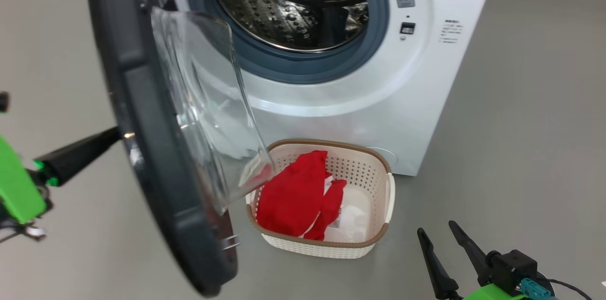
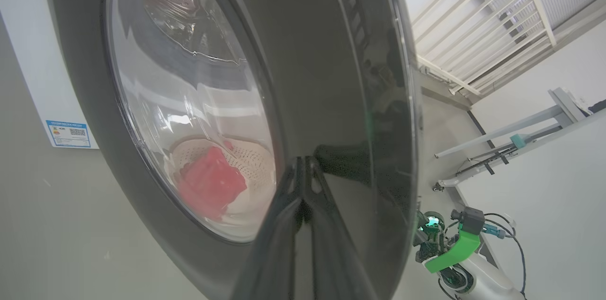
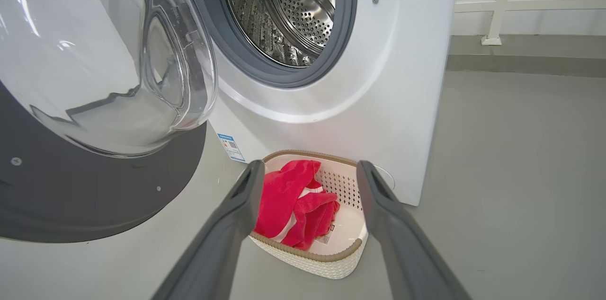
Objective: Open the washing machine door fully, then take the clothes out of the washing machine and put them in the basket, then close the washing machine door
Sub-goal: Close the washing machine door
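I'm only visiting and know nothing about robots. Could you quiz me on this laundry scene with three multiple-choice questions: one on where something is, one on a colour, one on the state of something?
1. Where are the red clothes?
A) on a chair
B) in the basket
C) on a shelf

2. What colour is the basket's rim?
A) brown
B) blue
C) black

3. How is the washing machine door?
A) shut
B) swung open
C) taken off

Answers:
1 B: the red pile lies inside the cream perforated walls.
2 A: a brown band runs round its top edge.
3 B: it stands out from the washing machine, leaving the drum exposed.
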`<state>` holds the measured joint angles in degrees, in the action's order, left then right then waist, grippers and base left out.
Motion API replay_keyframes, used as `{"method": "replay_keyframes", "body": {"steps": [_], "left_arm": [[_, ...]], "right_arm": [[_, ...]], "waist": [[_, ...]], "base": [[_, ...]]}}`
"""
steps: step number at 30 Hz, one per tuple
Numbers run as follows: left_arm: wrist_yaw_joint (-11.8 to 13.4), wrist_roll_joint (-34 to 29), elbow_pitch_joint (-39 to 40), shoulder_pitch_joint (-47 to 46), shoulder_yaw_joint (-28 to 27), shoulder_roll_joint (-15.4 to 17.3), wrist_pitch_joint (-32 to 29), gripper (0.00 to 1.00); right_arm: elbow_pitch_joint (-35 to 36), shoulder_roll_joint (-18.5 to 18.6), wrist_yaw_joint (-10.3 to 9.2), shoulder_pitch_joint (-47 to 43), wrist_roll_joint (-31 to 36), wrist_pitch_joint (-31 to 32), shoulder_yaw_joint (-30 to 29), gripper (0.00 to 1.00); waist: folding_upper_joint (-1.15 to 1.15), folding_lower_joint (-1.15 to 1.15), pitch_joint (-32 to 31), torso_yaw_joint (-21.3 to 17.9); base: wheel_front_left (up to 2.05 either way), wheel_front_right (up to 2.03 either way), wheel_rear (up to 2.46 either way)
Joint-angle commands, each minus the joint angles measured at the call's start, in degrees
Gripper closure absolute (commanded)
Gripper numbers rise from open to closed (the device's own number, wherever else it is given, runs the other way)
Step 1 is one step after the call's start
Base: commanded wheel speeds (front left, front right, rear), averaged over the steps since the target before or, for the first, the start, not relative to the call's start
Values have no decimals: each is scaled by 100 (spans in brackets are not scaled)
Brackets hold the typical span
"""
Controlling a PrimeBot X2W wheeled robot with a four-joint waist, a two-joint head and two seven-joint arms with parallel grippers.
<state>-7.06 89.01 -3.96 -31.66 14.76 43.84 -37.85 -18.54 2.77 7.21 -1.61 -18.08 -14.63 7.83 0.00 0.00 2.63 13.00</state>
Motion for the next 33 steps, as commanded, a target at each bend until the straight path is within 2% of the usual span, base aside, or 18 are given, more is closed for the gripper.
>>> {"method": "replay_keyframes", "body": {"steps": [1, 13, 25, 33], "left_arm": [[-43, -97, 270, -324, -178, 132, 85, 100], [-43, -453, 359, -758, 250, -372, 821, 100], [-43, -770, 39, -1385, 617, -426, 1753, 100], [-43, -880, -312, -1886, 836, -341, 2445, 100]], "right_arm": [[161, 12, 28, 94, -70, -37, 118, 0], [248, 11, 28, 299, -159, -37, 106, 0], [358, 11, 28, 536, -341, -37, 129, 0], [451, 11, 28, 723, -496, -37, 150, 0]], "waist": [[0, 0, 57, -169], [0, 0, 402, -684], [0, 0, 850, -1324], [0, 0, 1177, -1695]], "base": [[0, 0, 0], [0, 0, 0], [0, 0, 0], [0, 0, 0]]}}
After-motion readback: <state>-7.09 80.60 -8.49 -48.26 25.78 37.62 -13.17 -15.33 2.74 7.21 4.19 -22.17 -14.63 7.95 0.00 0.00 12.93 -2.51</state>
